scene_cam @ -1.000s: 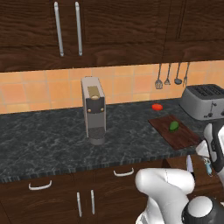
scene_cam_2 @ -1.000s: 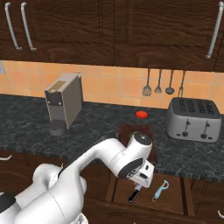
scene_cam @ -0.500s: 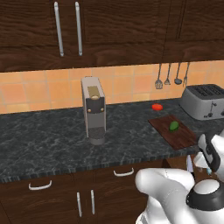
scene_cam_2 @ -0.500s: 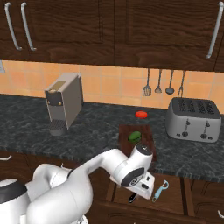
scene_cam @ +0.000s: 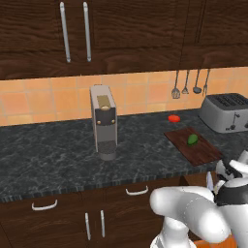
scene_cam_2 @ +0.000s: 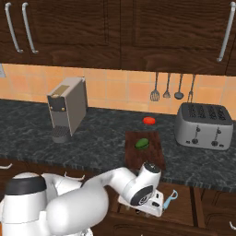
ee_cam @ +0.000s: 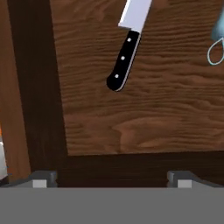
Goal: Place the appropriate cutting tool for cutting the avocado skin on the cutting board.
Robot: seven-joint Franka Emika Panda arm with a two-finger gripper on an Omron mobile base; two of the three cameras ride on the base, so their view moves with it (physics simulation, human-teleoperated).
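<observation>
A knife with a black riveted handle (ee_cam: 124,58) and a steel blade lies on the wooden floor of an open drawer (ee_cam: 153,118), slanted, handle end nearest me. My gripper (ee_cam: 112,178) hovers over the drawer, open, its fingertips (ee_cam: 43,177) wide apart and short of the handle, holding nothing. From the right base view the gripper (scene_cam_2: 146,207) hangs inside the drawer below the counter edge. On the counter above lies the dark reddish-brown cutting board (scene_cam_2: 145,152) (scene_cam: 194,147) with the small green avocado (scene_cam_2: 141,143) (scene_cam: 193,139) on it.
A light blue peeler-like tool (ee_cam: 216,41) (scene_cam_2: 171,199) lies in the drawer to one side of the knife. A flat red round item (scene_cam_2: 149,120), a toaster (scene_cam_2: 203,125) and a coffee machine (scene_cam_2: 67,109) stand on the counter. Utensils hang on the back wall.
The hand has swung down over the open drawer and now covers the knife in the right base view. The avocado and board have not moved.
</observation>
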